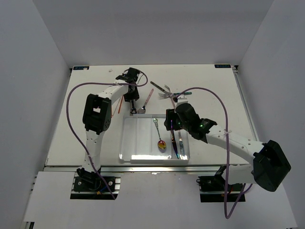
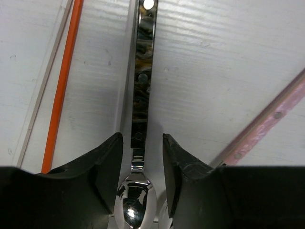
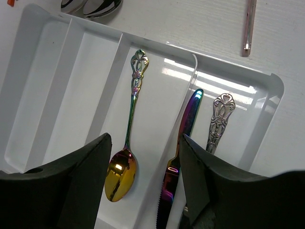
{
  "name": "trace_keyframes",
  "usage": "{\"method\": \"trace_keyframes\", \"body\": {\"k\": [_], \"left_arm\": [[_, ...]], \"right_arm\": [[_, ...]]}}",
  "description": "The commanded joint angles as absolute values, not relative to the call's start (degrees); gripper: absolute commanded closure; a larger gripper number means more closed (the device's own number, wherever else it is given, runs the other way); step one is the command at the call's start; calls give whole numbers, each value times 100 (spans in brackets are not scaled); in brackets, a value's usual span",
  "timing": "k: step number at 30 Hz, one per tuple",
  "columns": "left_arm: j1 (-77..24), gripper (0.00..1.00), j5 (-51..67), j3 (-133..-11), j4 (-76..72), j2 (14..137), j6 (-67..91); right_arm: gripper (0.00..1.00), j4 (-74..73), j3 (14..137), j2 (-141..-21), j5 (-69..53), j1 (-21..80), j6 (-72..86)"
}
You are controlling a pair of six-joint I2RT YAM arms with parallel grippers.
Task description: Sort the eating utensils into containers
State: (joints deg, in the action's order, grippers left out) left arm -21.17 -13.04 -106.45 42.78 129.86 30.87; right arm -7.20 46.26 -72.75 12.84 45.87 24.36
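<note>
Nearest, the tray [image 1: 125, 143] lies on the counter [image 1: 66, 148] between the arms. Its rightmost compartment holds an iridescent knife [image 3: 186, 129] and an ornate silver handle [image 3: 219, 119]. The next compartment to the left holds a gold spoon [image 3: 128, 138]. The right claw [image 3: 143, 183] hovers over the knife, jaws wide, gripping nothing.

Just past the tray's far edge, the left claw [image 2: 142, 140] is down at the counter. It is about half open astride the neck of a steel spoon [image 2: 143, 86], with slim gaps on both sides and no grip yet. An orange chopstick [image 2: 62, 86] lies on one side and a pink handle [image 2: 267, 119] on the other. Farther right, forks [image 1: 165, 94] lie loose together.
</note>
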Motion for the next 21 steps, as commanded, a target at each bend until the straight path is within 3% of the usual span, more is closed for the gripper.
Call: {"method": "trace_keyframes", "body": {"k": [1,4,9,15,18,21], "left_arm": [[-2127,51,-1380,-10521,4192,12955,3041],[-2127,55,-1231,-10468,4149,13078,3041],[-2136,76,-1055,-10371,4043,13166,3006],[-2136,86,-1098,-10564,4113,13157,2944],[-2136,99,-1064,-10643,4140,13184,2883],[-2144,100,-976,-10652,4096,13052,2787]], "right_arm": [[36,-580,4746,-7356,1204,4579,2312],[36,-580,4746,-7418,1178,4579,2312],[38,-633,4816,-7427,1222,4579,2294],[38,-589,4816,-7400,1266,4579,2329],[38,-580,4808,-7418,1222,4570,2338],[38,-580,4790,-7409,1239,4562,2329]]}}
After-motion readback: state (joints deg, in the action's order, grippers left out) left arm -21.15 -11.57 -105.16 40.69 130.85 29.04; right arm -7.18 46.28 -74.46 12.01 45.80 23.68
